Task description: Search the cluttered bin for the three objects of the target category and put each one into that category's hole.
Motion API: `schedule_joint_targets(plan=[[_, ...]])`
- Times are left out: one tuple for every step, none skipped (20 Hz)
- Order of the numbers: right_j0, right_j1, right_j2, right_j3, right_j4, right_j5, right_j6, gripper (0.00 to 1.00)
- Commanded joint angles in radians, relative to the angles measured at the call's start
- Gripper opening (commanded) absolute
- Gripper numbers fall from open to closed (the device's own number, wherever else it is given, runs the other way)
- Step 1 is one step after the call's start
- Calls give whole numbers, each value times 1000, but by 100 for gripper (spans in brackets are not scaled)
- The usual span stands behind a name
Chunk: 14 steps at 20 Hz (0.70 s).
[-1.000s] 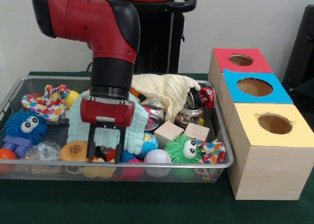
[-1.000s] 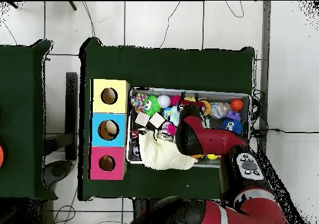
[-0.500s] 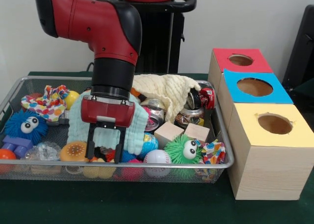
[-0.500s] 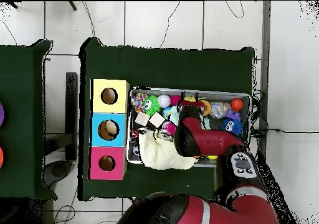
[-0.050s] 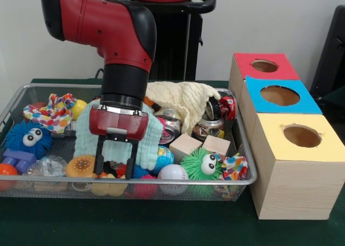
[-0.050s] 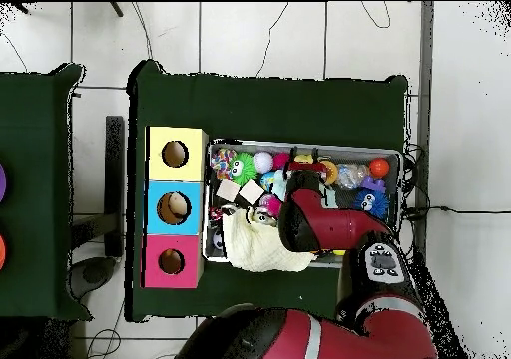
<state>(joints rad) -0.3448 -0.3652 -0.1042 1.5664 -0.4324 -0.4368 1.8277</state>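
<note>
Wire mesh forms the bin, and in the front view we see the gripper lowered into its front row, fingers spread with a clear gap between them. Their tips straddle small items just behind the bin's near wall: something red and dark lies between them, an orange ring-patterned disc is just beside the picture-left finger, and a white ball lies to picture-right, with a green fuzzy toy beyond it. We cannot tell which category is wanted, so we judge the likeliest target to be whatever lies directly under the open fingers; it is too hidden to name, and its long axis cannot be read. A pale blue cloth hangs right behind the gripper. The three boxes, red, blue and yellow, stand just beside the bin at picture-right.

In the overhead view we find the gripper at the bin's top edge, well apart from the box holes on the left; the arm hides the fingers' contents.
</note>
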Motion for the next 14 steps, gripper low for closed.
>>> schedule_joint_targets(plan=[[-76,212,67,-121,-25,260,30,100],[-83,202,78,-115,-36,278,23,100],[-99,188,98,-106,-50,307,15,100],[-114,174,118,-96,-64,335,7,100],[-131,160,137,-88,-74,365,-4,100],[-138,155,145,-85,-82,374,-9,100],[-146,149,156,-83,-90,389,-16,100],[-152,146,164,-82,-98,398,-19,100],[-174,137,194,-76,-115,423,-32,100],[-182,134,205,-74,-123,436,-37,100],[-196,130,226,-70,-132,460,-47,100],[-199,130,233,-70,-137,469,-49,100],[-207,127,245,-65,-146,476,-50,100],[-209,125,249,-64,-151,479,-51,100]])
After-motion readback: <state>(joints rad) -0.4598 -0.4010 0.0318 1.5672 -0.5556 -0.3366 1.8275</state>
